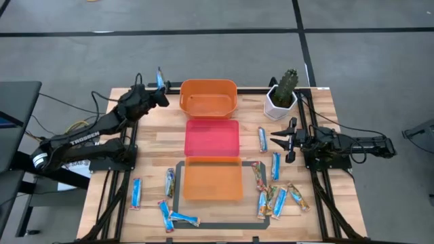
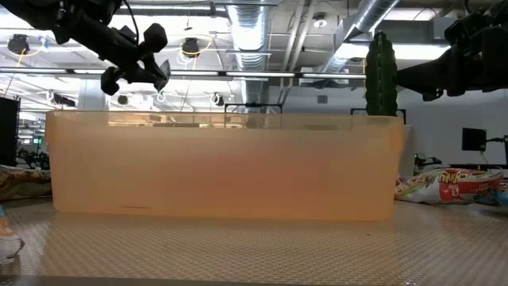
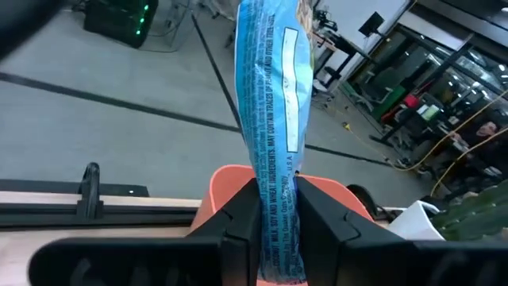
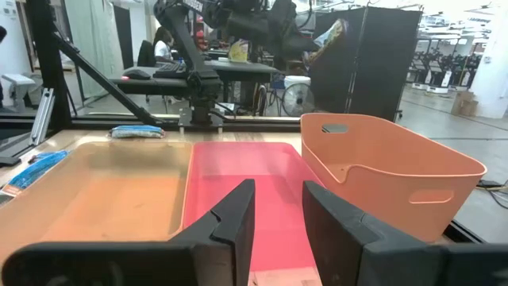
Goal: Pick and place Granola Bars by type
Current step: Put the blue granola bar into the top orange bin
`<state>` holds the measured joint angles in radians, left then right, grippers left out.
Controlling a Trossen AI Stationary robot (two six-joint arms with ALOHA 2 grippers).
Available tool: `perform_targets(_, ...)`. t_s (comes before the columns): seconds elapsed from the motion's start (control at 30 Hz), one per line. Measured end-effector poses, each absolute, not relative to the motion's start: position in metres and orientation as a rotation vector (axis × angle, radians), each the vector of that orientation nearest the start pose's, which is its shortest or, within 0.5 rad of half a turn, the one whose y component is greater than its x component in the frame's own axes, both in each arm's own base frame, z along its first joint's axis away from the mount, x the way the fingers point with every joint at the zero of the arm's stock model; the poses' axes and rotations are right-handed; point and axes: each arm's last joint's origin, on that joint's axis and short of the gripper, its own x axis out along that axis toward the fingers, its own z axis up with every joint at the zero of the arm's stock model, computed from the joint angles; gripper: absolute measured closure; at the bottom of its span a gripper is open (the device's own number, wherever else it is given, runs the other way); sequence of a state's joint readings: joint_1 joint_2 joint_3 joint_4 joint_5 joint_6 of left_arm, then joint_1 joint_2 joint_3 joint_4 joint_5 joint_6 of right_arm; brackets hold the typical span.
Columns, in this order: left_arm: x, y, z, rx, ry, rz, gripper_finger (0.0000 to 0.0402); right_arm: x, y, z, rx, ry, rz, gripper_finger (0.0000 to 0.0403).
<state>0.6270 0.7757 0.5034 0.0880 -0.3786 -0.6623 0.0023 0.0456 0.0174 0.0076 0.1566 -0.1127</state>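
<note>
One crinkled blue foil bar (image 3: pixel 274 135) stands pinched in left claw (image 3: pixel 274 230).

Bare wood strip (image 1: pixel 156 139) left of trays, cactus pot (image 1: pixel 281 102) blocking far-right corner beside orange bin (image 1: pixel 208 97)

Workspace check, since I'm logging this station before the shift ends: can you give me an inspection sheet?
Surface: wooden table, dark tape outline around the near orange tray.
Job's things: granola bars scattered both sides of the trays; pink tray and deep orange bin look empty.
Clutter: potted cactus at the far right corner.
Grippers: left pincer shut on a blue bar beside the bin; right pincer open, empty.
Cables: wires trail off the left edge.
Surroundings: grey floor; a person seated far off.
</note>
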Motion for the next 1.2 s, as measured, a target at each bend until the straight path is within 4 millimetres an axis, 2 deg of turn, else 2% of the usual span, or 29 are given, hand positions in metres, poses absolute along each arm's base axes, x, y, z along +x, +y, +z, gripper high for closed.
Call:
perform_targets(0.23, 0.142, 0.114, 0.26, -0.65, -0.126, 0.979, 0.0347, 0.099, -0.004, 0.167, -0.114, 0.029, -0.153, 0.0301)
perform_targets(0.37, 0.154, 0.115, 0.269, -0.61, -0.092, 0.936, 0.0347, 0.099, -0.004, 0.167, -0.114, 0.029, -0.153, 0.0301)
perform_targets(0.53, 0.181, 0.124, 0.285, -0.54, -0.001, 0.911, 0.0347, 0.099, -0.004, 0.167, -0.114, 0.029, -0.153, 0.0301)
perform_targets(0.9, 0.247, 0.16, 0.316, -0.543, 0.305, 0.975, 0.0347, 0.099, -0.004, 0.167, -0.114, 0.029, -0.153, 0.0301)
perform_targets(1.07, 0.272, 0.174, 0.318, -0.584, 0.416, 1.004, 0.0347, 0.099, -0.004, 0.167, -0.114, 0.029, -0.153, 0.0301)
perform_targets(1.2, 0.288, 0.181, 0.312, -0.59, 0.485, 0.996, 0.0347, 0.099, -0.004, 0.167, -0.114, 0.029, -0.153, 0.0301)
